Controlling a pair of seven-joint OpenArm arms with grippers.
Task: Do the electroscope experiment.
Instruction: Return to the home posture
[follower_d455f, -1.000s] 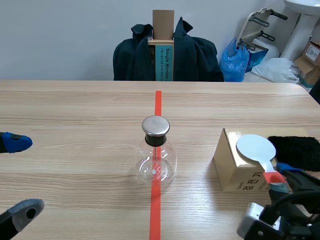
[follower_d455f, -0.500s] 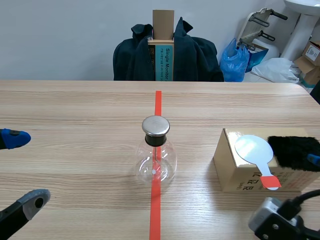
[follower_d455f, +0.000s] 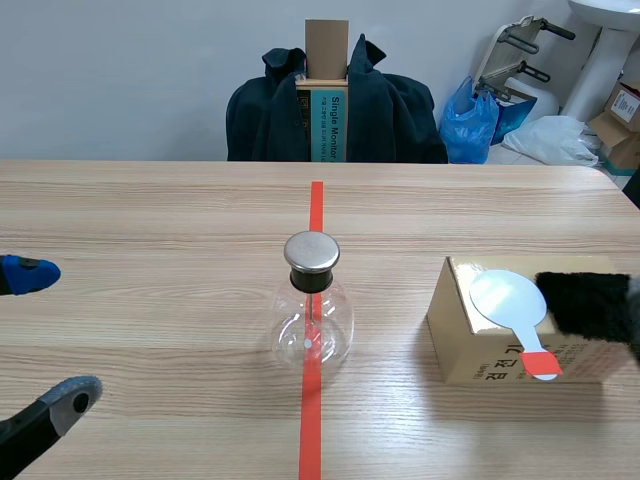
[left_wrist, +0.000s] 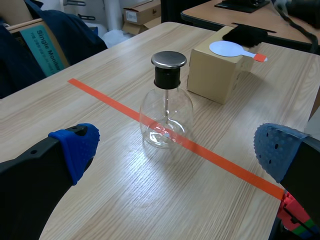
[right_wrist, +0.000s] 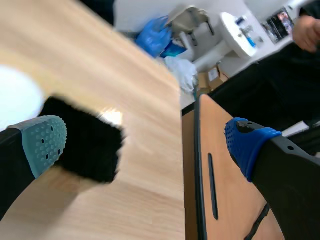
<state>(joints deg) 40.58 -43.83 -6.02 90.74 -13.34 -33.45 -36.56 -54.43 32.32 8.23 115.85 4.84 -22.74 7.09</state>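
Electroscope flask (follower_d455f: 311, 312) stands centre frame on the tape line (follower_d455f: 316, 205). Cardboard box (follower_d455f: 468, 350) at right carries white paddle (follower_d455f: 510, 298) and black fur pad (follower_d455f: 590, 305). Left gripper (follower_d455f: 40, 338) at lower left, wide open, empty. Right gripper (right_wrist: 145, 142) also spread wide, empty, fur pad just ahead.

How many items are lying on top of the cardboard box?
2. A white paddle lies on the cardboard box, its red handle overhanging the near edge; a black fuzzy cloth sits beside it on the box top.
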